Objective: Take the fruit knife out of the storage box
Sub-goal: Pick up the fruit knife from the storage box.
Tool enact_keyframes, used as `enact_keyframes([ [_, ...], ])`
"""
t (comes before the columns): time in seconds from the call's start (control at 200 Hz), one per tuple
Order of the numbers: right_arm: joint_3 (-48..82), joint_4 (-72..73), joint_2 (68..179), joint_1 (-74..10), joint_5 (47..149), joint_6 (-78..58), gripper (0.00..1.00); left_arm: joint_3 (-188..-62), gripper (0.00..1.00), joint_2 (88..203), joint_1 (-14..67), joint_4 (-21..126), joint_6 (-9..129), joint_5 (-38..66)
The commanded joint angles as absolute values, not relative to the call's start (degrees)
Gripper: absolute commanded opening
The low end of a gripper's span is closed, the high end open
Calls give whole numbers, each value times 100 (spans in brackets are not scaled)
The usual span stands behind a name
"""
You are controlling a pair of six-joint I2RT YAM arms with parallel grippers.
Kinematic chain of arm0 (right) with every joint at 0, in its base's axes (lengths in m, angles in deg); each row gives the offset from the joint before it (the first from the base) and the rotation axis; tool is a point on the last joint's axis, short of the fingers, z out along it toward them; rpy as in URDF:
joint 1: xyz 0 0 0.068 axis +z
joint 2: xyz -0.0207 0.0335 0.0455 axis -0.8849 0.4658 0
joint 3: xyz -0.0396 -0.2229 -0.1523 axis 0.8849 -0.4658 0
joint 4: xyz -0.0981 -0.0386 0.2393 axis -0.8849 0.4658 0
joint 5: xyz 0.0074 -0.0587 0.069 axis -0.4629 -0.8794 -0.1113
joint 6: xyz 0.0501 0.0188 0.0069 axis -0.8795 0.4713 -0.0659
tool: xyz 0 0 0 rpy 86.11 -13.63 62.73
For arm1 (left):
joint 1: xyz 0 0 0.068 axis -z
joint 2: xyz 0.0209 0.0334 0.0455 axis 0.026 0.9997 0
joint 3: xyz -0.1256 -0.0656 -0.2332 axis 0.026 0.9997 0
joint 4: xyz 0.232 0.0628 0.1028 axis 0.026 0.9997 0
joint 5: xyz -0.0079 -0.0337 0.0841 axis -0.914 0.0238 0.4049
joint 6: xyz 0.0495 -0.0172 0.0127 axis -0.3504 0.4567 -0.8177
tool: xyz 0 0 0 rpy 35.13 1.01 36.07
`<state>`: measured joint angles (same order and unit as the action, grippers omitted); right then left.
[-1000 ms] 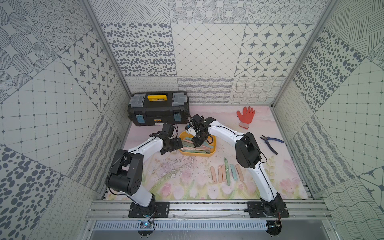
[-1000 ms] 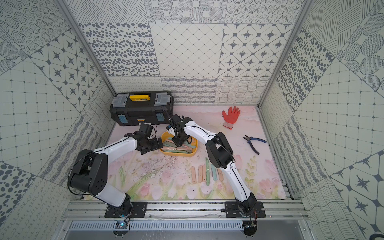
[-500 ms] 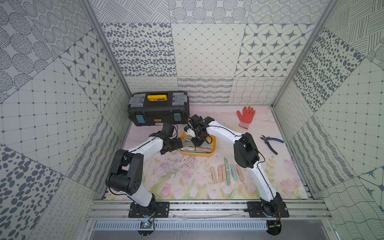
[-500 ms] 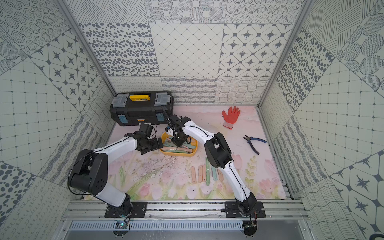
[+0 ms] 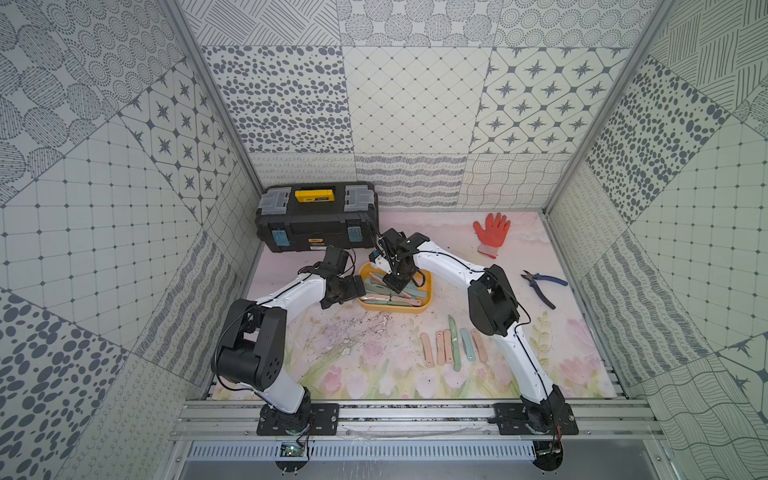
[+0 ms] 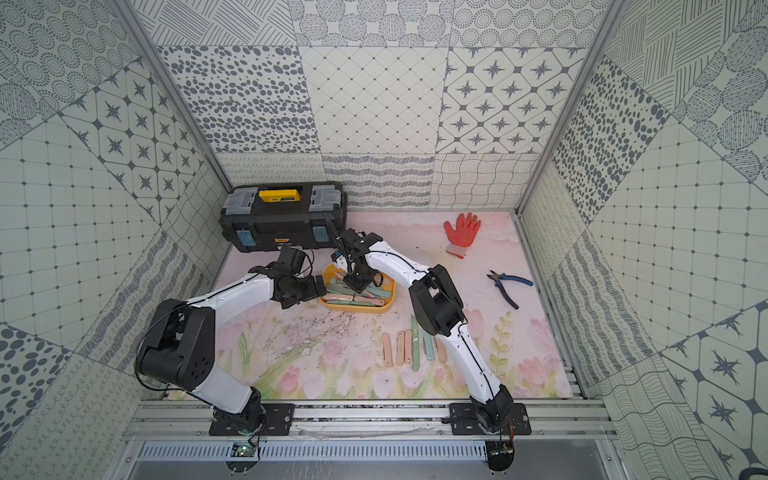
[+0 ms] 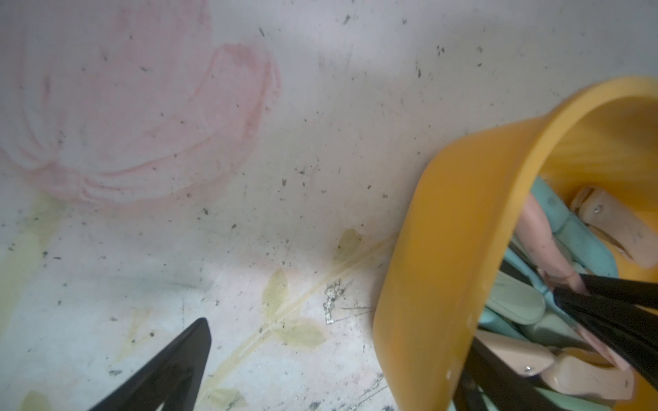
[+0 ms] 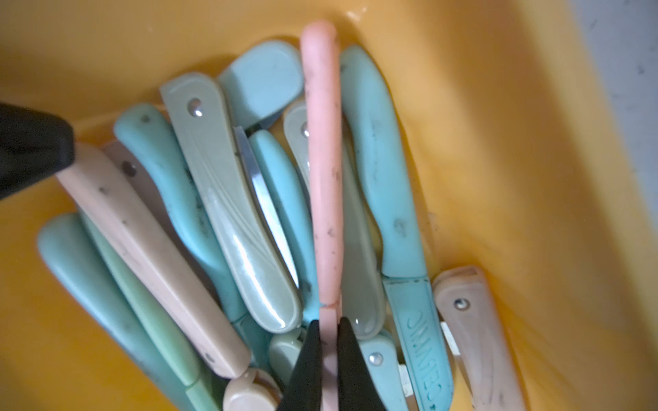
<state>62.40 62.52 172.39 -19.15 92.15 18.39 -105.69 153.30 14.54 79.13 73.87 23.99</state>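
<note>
The yellow storage box (image 5: 428,291) (image 6: 389,300) sits mid-table and holds several pastel fruit knives. My right gripper (image 5: 394,284) (image 6: 354,286) reaches down into it. In the right wrist view the gripper (image 8: 329,324) is shut on a pink fruit knife (image 8: 322,160) that lies on top of the pile against the box wall (image 8: 498,142). My left gripper (image 5: 355,289) (image 7: 334,341) is open and straddles the box's left wall (image 7: 445,249). One of its fingers (image 7: 185,356) is outside over the mat and the other finger (image 8: 32,149) is inside the box.
A black toolbox (image 5: 318,220) with a yellow handle stands at the back left. An orange glove (image 5: 491,232) and blue-handled pliers (image 5: 542,286) lie to the right. Several knives (image 5: 453,345) lie in a row on the floral mat in front of the box.
My right gripper has closed from partly open onto the pink knife inside the box. The left arm and the box have not visibly moved.
</note>
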Motion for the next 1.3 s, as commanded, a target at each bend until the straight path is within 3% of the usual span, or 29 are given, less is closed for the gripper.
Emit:
enact_keyframes([
  [0.0,6129,6217,16948,-1925,9138,1824,9,-10588,99,15311,1437,7817,7373,2362],
  [0.705,5325,5567,15772,-2066,10037,1069,4,-10603,99,15286,1437,7826,7380,2358],
  [1.296,1103,3080,12681,-2089,11897,-1578,2,-10622,99,15283,1440,7863,7367,2368],
])
